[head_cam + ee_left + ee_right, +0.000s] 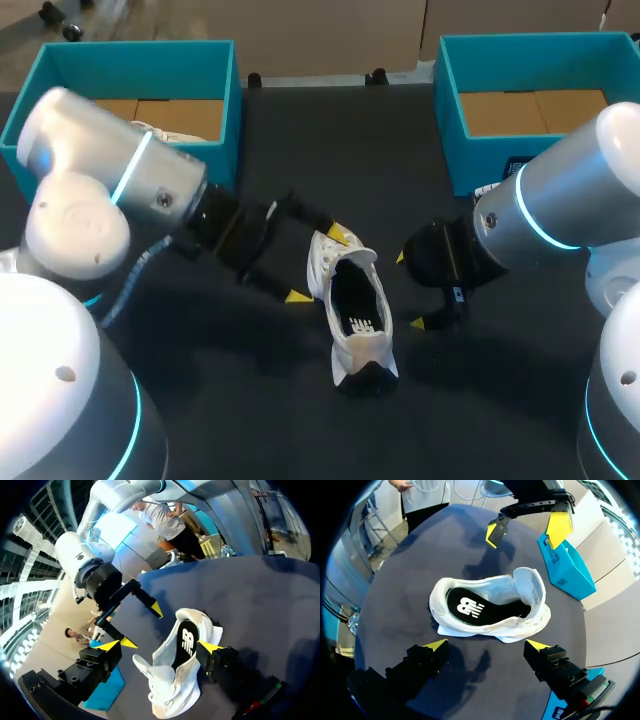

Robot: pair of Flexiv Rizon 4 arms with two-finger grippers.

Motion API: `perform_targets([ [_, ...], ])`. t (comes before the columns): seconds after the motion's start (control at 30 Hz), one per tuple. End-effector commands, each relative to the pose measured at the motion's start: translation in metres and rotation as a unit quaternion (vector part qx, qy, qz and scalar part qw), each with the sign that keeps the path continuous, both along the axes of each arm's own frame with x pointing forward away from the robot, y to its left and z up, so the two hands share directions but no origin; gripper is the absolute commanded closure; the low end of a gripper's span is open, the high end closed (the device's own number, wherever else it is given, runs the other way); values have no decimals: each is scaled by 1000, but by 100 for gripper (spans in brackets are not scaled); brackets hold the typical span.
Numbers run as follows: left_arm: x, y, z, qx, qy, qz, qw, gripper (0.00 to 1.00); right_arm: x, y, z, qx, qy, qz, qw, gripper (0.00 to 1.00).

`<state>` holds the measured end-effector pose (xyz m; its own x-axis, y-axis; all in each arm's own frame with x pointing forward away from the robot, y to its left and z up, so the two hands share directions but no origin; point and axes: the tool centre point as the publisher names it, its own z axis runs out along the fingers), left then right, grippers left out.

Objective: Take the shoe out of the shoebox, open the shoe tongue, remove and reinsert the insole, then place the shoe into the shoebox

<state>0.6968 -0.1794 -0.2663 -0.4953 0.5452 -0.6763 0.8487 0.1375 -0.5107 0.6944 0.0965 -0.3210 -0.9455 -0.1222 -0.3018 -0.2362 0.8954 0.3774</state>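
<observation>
Left arm partly hides shoebox

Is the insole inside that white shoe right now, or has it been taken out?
Inside. The black insole lies flat in the white shoe, plainly visible through its wide-open top in all three views.

A black, matte table top is spread under the whole scene, and soft shadows are cast on it near its middle. Toward its far left corner, a white, rounded object is seen lying inside a teal, open-topped cardboard box, partly hidden; what it is cannot be told.
</observation>
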Motion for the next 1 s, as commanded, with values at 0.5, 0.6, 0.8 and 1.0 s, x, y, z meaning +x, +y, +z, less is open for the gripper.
perform_targets([
  [0.5,11,2,2,98,32,-45,994,0,-1,0,-1,0,-2,-1,1000,0],
  [0.6,11,2,2,98,32,-45,994,0,0,-8,2,-7,13,-4,1000,0],
  [0.8,11,2,2,98,32,-45,994,0,2,-27,18,-20,30,-17,999,0],
  [1.0,11,2,2,98,32,-45,994,0,5,-52,39,-32,46,-37,998,0],
])
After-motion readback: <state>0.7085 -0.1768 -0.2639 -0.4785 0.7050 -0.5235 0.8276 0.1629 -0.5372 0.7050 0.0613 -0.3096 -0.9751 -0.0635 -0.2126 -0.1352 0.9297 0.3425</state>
